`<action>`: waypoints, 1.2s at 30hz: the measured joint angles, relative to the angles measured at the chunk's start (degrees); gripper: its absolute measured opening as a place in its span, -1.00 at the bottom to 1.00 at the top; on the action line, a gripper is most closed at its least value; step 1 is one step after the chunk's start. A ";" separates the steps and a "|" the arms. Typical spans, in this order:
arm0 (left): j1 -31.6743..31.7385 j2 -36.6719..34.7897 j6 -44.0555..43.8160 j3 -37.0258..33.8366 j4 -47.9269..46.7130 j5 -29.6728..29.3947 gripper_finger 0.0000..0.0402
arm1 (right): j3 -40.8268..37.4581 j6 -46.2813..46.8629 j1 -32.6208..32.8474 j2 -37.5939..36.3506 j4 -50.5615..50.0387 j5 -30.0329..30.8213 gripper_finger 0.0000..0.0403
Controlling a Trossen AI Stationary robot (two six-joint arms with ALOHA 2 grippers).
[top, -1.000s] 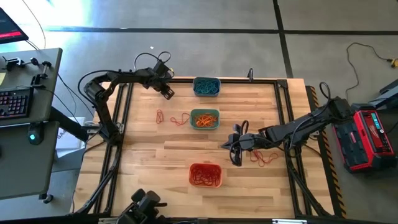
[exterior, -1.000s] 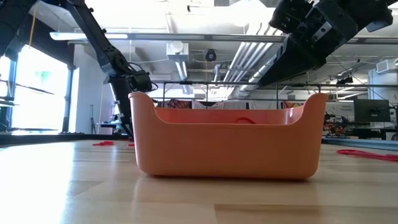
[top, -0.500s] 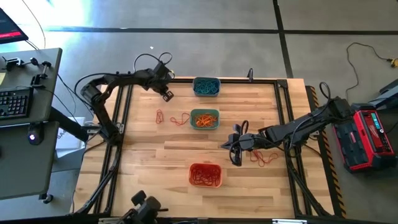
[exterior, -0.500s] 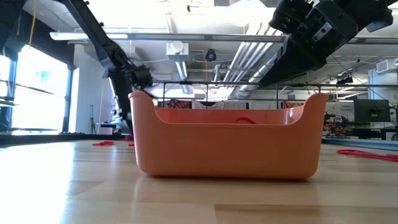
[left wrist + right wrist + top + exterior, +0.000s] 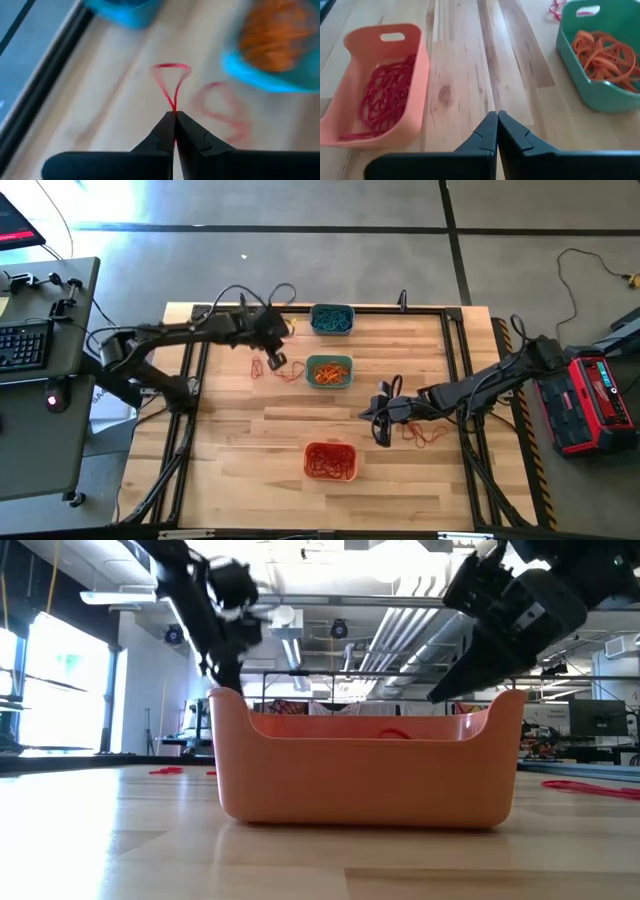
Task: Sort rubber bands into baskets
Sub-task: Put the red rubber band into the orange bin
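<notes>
Wooden bench [image 5: 240, 450] planks fill my overhead view, three baskets in a column at centre: the grey-blue basket [image 5: 331, 319] at top, the teal basket [image 5: 329, 371] of orange bands mid-frame, the orange basket [image 5: 330, 461] of red bands below. My left hand [image 5: 273, 360], left of the teal basket, pinches a red rubber band [image 5: 171, 83]. My right hand [image 5: 381, 413], at centre right, is closed and empty, loose red bands [image 5: 428, 434] beside it.

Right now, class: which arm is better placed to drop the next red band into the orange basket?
The left. Its gripper is already shut on a red band. The right gripper sits nearer the orange basket but its jaws are shut on nothing.
</notes>
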 joint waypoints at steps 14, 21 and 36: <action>-28.29 -2.29 -11.06 -0.06 10.39 0.14 -1.00 | -2.84 -1.53 1.62 0.00 5.25 4.96 -1.00; -36.27 -0.40 -12.57 0.01 19.28 -0.52 -1.00 | -2.87 -1.53 1.62 0.00 5.29 4.96 -1.00; -45.93 16.22 -6.93 17.51 17.09 9.43 -1.00 | -2.89 -0.01 1.46 0.00 5.17 4.87 -1.00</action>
